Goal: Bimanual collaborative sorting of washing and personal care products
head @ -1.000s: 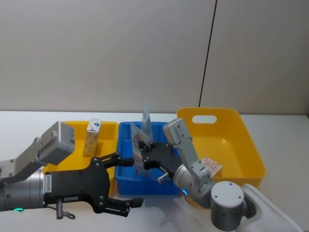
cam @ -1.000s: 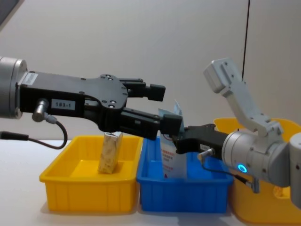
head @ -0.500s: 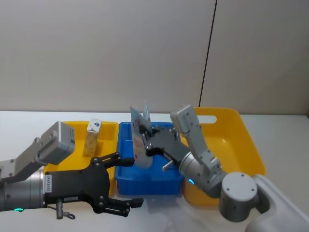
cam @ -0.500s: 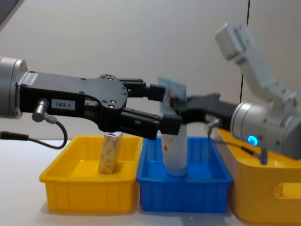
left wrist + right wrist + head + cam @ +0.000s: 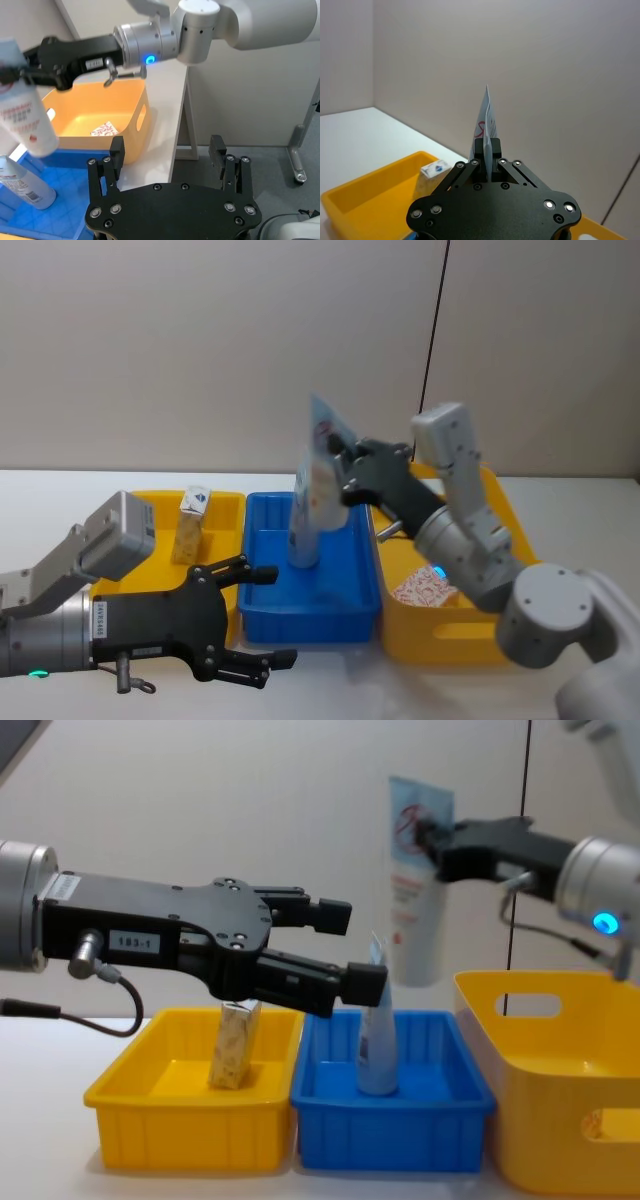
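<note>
- Far left, a small yellow bin [image 5: 190, 1115] holds one carton [image 5: 234, 1048] on end, leaning on the back wall; it looks already sorted.
- Left gripper [image 5: 262, 615] hovers low at the front of the yellow and blue bins, claw spread wide and holding nothing. My guess: it waits to take a hand-over or to steady something.
- Blue bin [image 5: 390, 1125], middle: one pouch [image 5: 377, 1032] stands upright inside, wide end down, crimped tip up. From the left wrist view it may be leaning; I cannot tell on what.
- Right gripper [image 5: 432, 838] is up high above the blue bin's right side, claw pinching the flat seal of a second pouch [image 5: 415, 880]. Gripped by the seal, the body hangs free below, clear of the bins.
- Large yellow tub [image 5: 520, 585], right: another carton [image 5: 425, 590] lies flat on its floor.
- Judgement: the hanging pouch is mid-transfer; which bin it is bound for cannot be read from this.
</note>
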